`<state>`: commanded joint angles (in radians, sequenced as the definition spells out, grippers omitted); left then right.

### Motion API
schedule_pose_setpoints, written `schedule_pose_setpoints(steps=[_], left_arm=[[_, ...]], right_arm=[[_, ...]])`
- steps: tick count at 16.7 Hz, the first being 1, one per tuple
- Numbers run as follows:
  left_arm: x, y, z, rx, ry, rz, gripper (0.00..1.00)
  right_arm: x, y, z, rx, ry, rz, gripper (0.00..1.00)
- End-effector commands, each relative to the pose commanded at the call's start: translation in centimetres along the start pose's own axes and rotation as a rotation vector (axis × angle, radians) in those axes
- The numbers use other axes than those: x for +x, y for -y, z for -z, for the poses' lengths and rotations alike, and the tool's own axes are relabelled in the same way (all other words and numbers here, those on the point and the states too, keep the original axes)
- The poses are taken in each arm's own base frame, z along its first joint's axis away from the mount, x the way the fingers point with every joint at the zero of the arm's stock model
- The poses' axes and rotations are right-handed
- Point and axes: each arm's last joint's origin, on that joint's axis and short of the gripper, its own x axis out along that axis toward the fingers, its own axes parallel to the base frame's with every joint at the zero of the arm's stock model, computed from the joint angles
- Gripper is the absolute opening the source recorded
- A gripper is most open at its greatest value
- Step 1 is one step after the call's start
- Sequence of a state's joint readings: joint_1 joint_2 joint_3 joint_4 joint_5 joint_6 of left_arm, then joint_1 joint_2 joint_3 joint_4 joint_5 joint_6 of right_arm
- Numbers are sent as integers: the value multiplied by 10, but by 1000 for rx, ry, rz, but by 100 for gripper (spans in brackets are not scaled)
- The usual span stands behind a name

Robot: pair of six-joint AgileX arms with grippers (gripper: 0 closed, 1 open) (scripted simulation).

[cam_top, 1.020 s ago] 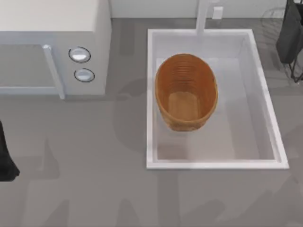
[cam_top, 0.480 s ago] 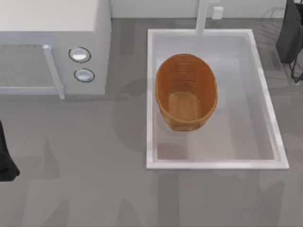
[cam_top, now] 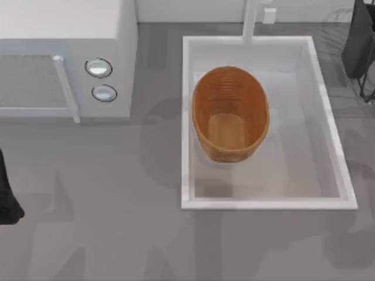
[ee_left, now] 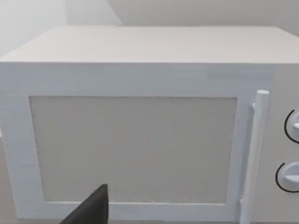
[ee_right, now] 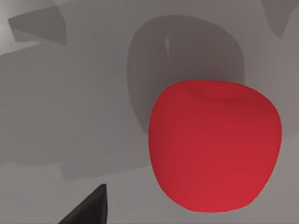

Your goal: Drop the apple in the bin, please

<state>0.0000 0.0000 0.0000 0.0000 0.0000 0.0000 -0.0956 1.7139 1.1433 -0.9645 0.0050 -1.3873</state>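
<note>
Grey tabletop (cam_top: 117,193) all round, with a white wall along the back. In my right wrist view one dark fingertip (ee_right: 88,207) pokes in at the edge, so I can't tell if my right gripper is apart or together. The apple (ee_right: 215,147) sits big and red right in front of that camera, its shadow on the grey behind it. My left arm (cam_top: 7,193) is parked at the table's left edge, looking at the white microwave (ee_left: 140,126). The bin (cam_top: 230,114) stands inside the white basin (cam_top: 186,117), right of the microwave.
</note>
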Motion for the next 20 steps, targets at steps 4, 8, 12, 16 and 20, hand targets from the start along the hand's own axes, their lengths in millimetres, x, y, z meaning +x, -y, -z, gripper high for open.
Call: schedule_pose_setpoints(steps=[4,8,12,16,20], left_arm=[[0,0,0,0,0,0,100],[0,0,0,0,0,0,100],[0,0,0,0,0,0,100],[0,0,0,0,0,0,100],[0,0,0,0,0,0,100]], right_arm=[[3,1,2,2,-4,-25,100],[9,0,1,1,-5,-27,100],[43,2,1,2,-3,-20,100],[72,-1,2,2,-4,-24,100],[73,-1,2,2,-4,-25,100]])
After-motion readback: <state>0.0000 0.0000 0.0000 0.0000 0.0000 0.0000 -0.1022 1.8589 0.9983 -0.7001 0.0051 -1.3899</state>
